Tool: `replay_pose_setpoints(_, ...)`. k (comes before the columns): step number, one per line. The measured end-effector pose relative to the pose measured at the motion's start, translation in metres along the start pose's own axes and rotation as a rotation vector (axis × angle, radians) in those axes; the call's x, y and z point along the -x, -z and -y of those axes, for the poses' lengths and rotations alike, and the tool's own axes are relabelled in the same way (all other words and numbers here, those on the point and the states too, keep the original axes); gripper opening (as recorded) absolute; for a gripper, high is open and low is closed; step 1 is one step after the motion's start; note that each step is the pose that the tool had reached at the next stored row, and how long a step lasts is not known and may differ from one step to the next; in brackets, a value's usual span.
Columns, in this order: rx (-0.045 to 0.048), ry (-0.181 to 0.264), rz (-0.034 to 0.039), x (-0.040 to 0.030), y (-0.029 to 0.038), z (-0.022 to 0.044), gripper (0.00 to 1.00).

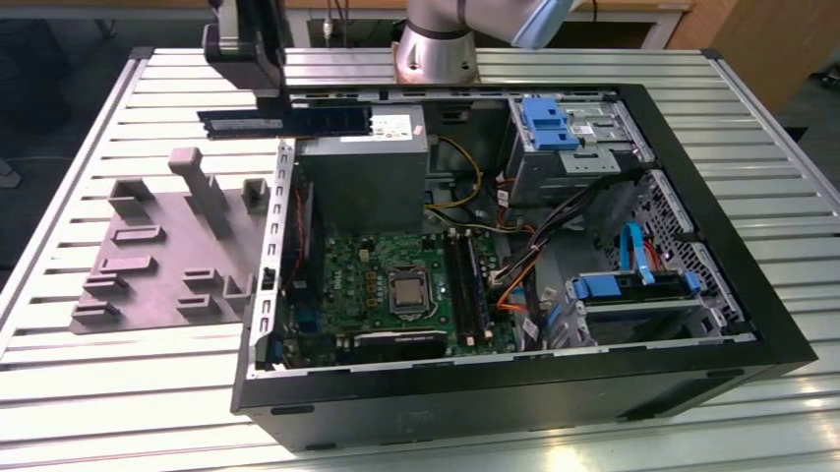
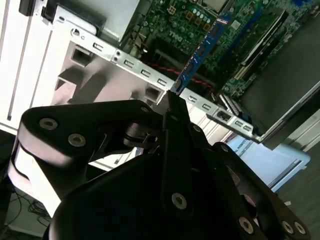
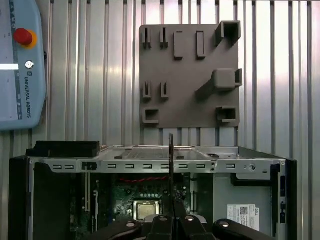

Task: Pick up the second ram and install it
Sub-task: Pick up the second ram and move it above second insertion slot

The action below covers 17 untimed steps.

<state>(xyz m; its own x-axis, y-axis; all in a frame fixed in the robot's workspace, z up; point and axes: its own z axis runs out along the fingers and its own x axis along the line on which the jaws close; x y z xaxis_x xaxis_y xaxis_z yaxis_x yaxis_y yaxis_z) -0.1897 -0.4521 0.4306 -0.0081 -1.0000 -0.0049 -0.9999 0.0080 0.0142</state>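
Gripper [image 1: 273,96] fingers are clamped on the second ram [image 1: 329,120], with the stick pinched flat between them and its long side level. It is held in the air over the PC case [image 1: 525,393], above the side wall facing the grey fixture plate [image 1: 157,256], and reads edge-on in the first wrist view. The motherboard [image 1: 381,285] and black slots [image 1: 462,280] sit down inside the case, apart from the stick. The teach pendant [image 3: 20,70] lies on the slatted table [image 1: 132,393], on the plate's side of the case.
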Motion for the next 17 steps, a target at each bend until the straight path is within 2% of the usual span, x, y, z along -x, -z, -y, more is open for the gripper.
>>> replay_pose_setpoints(17,0.0019,0.000,0.0000,0.0005,-0.0011,0.0602,0.12)
